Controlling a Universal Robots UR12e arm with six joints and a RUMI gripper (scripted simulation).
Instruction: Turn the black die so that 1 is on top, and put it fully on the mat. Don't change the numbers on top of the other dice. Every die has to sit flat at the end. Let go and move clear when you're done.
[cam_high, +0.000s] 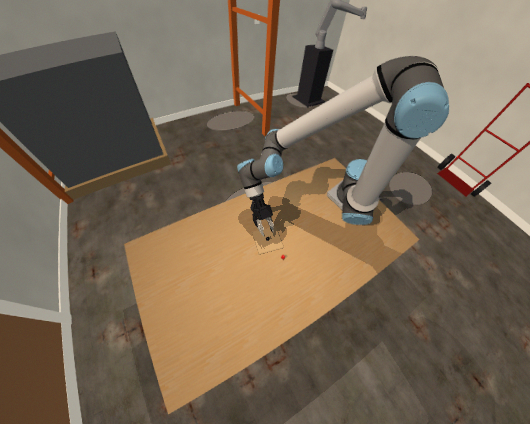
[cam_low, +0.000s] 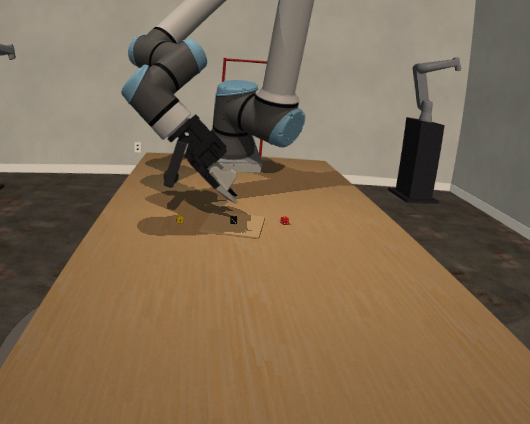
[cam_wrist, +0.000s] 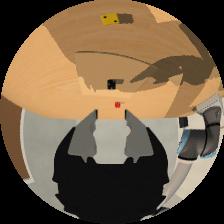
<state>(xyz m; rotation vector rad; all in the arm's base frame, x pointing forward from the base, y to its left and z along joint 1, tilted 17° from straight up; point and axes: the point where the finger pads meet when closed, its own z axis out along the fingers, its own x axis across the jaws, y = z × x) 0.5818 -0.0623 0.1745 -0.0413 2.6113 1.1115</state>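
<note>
The black die (cam_high: 267, 239) (cam_low: 233, 219) (cam_wrist: 112, 83) sits flat on the thin tan mat (cam_high: 276, 245) (cam_low: 253, 228) (cam_wrist: 95, 65), near its middle. Its top number is too small to read. My gripper (cam_high: 267, 230) (cam_low: 230, 194) (cam_wrist: 110, 117) hangs tilted a short way above and behind the die, clear of it. Its fingers stand partly open with nothing between them. A yellow die (cam_low: 180, 219) (cam_wrist: 110, 19) lies on the table off one side of the mat. A red die (cam_high: 283, 257) (cam_low: 284, 220) (cam_wrist: 117, 104) lies off the other side.
The wooden table (cam_high: 210, 310) (cam_low: 260, 325) carries the arm's base (cam_high: 356, 210) (cam_low: 240, 160) at its far end. An orange ladder (cam_high: 250, 50), a red hand truck (cam_high: 480, 150) and a black pedestal (cam_low: 417, 160) stand on the floor away from the table.
</note>
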